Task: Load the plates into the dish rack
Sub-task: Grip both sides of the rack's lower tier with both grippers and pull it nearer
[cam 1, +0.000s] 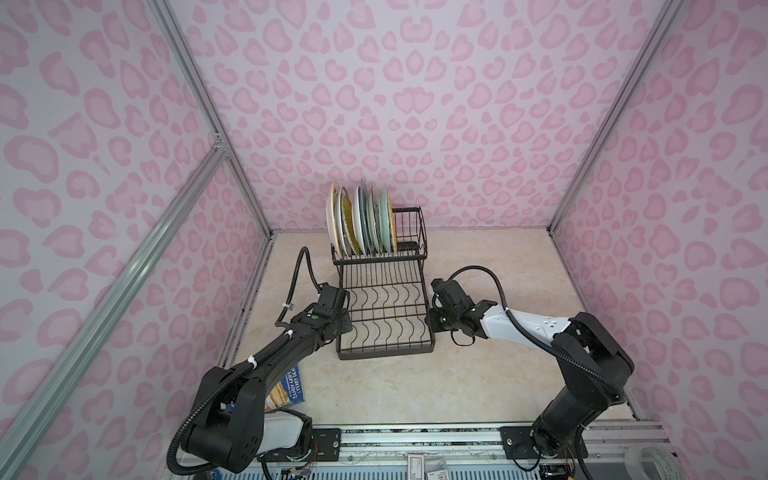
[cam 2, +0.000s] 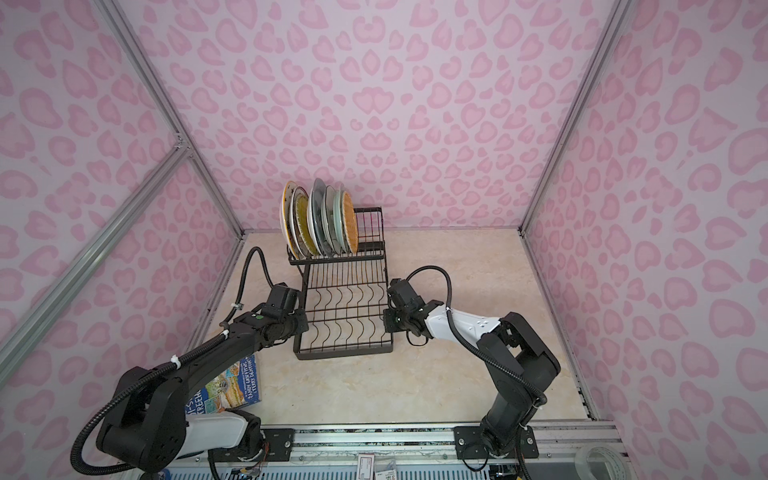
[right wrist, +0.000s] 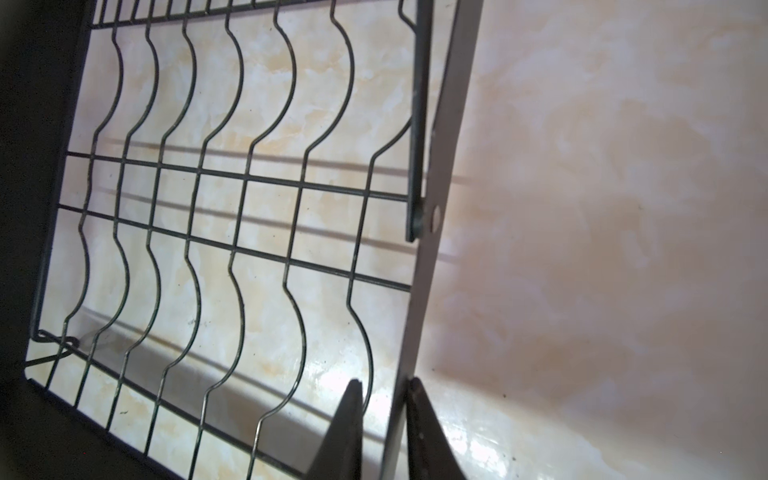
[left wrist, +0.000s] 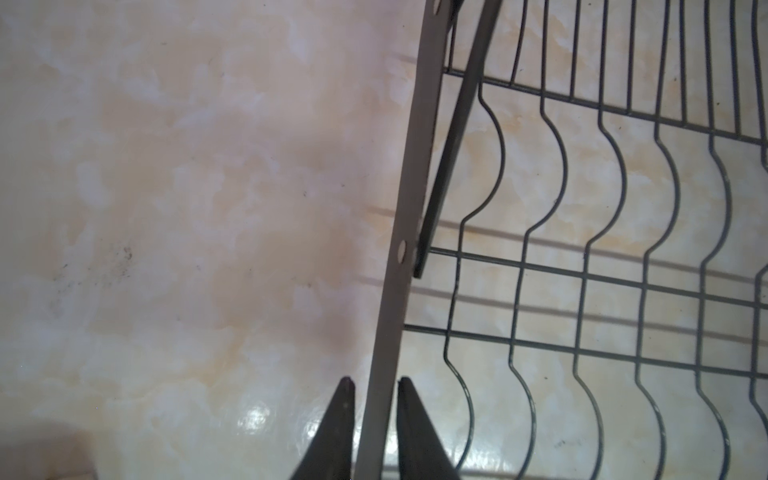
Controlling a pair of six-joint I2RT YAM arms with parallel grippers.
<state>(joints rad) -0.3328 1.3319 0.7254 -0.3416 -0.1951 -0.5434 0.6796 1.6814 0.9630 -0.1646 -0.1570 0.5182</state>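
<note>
Item, nearest: blue printed box [cam 2: 235, 384], flat on the bench [cam 1: 478, 374], partly under the left arm; not part of the load. Item: left end effector [left wrist: 376, 386], jaws drawn in to a narrow gap astride the flat left edge of the dish rack [left wrist: 397, 266], one finger outside the rail and one inside; it reads as a grip on the rail, though slivers of light at the pads leave its firmness in doubt. Item: right end effector [right wrist: 384, 384], likewise narrowed over the opposite edge, outer finger against the metal, inner finger beside a wavy divider wire. Item: lower tray of the rack, wire, unoccupied in both top views. Item, farthest: plates [cam 1: 361, 220], seven or eight, on edge in the raised tier close to the back wall; none seen loose on the bench, so loading looks complete and the step in hand is judged a two-sided hold on the rack. Handling note: the weight sits at the far end, away from both grips; seat both pads fully before any pull, move both arms together, keep the tray level and slow, or the plates may rock in their slots.
</note>
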